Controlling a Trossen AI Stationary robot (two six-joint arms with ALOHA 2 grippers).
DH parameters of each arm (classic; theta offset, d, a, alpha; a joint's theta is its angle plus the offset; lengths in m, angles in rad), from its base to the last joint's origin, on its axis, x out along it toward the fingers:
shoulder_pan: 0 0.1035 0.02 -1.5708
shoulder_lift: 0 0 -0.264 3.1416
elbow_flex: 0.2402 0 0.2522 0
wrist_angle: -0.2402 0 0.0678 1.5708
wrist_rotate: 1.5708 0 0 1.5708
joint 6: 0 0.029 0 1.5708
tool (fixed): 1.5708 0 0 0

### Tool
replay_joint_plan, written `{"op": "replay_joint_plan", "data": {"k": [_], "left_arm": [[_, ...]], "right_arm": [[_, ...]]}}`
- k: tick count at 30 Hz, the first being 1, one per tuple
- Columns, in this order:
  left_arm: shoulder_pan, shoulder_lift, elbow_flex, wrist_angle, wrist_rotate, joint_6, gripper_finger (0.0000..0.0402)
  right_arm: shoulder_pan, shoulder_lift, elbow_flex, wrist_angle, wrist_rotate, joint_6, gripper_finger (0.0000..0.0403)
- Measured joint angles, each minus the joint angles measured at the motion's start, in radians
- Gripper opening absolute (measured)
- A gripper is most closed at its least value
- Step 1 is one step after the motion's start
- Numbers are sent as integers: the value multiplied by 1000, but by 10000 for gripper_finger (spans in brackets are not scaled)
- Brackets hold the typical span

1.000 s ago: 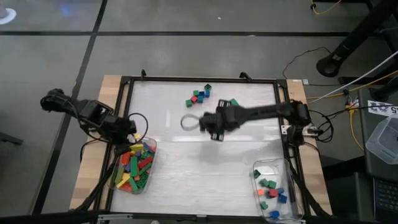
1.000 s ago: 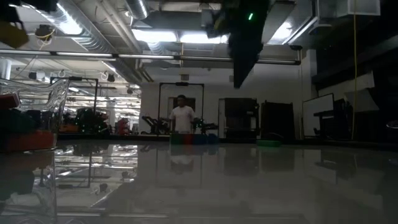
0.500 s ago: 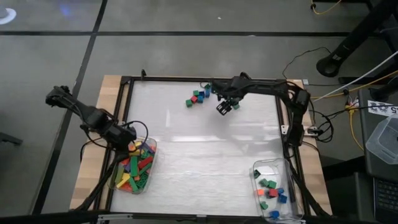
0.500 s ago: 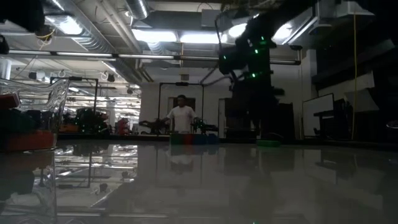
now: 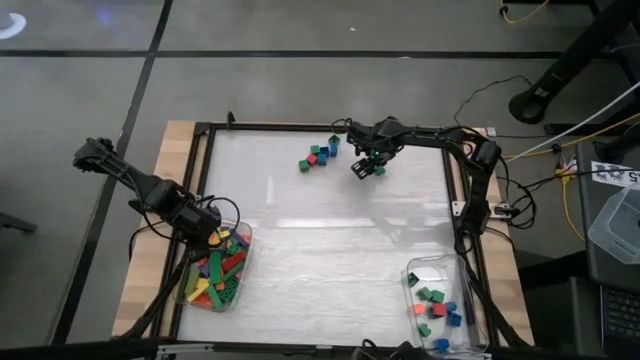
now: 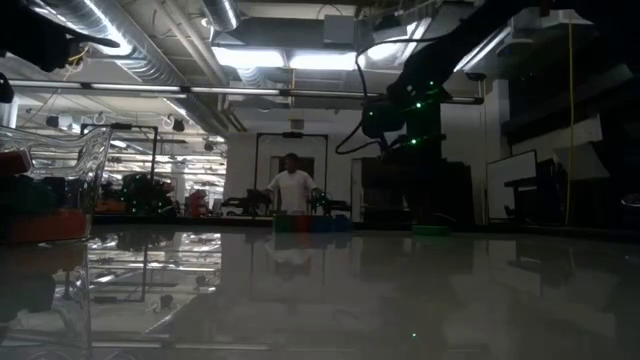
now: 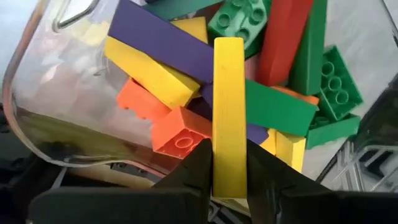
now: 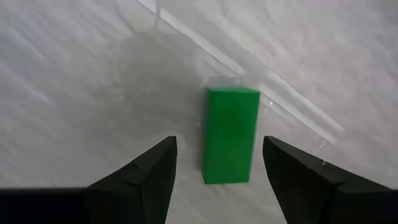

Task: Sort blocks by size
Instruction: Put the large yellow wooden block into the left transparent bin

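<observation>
- High view: a pale white table (image 5: 320, 250) in a black frame sits on a grey floor. The left gripper (image 5: 212, 236) hangs over the left tub (image 5: 190, 290), which is piled with long blocks (image 5: 222, 268). The right gripper (image 5: 366, 168) reaches to the far side, over a green block (image 5: 378, 166). A small cluster (image 5: 320, 154) lies just left of it; the near-right tub (image 5: 412, 275) holds short pieces.
- Low view: the glossy tabletop mirrors a workshop with ceiling lights, and a person (image 6: 293, 186) stands far back. The right arm (image 6: 405, 100) comes down at the far edge.
- Left wrist view: the left fingers (image 7: 193, 168) are clamped on a long, smooth yellow block (image 7: 229, 112) above studded bricks in the clear tub.
- Right wrist view: the right fingers (image 8: 155, 168) are spread wide, straddling the upright-looking green block, not touching it.
</observation>
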Motion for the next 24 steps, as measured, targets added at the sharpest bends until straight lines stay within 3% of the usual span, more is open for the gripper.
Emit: {"op": "replay_joint_plan", "data": {"k": [5, 19, 24], "left_arm": [[1, 8, -5, 0, -52, -56, 59], [0, 100, -5, 2, -56, -53, 59], [0, 119, -5, 1, -54, -45, 88]], "right_arm": [[0, 28, -2, -1, -10, 3, 237], [-35, 74, 0, 9, -63, 4, 236], [-34, 76, 0, 22, -143, 1, 204]]}}
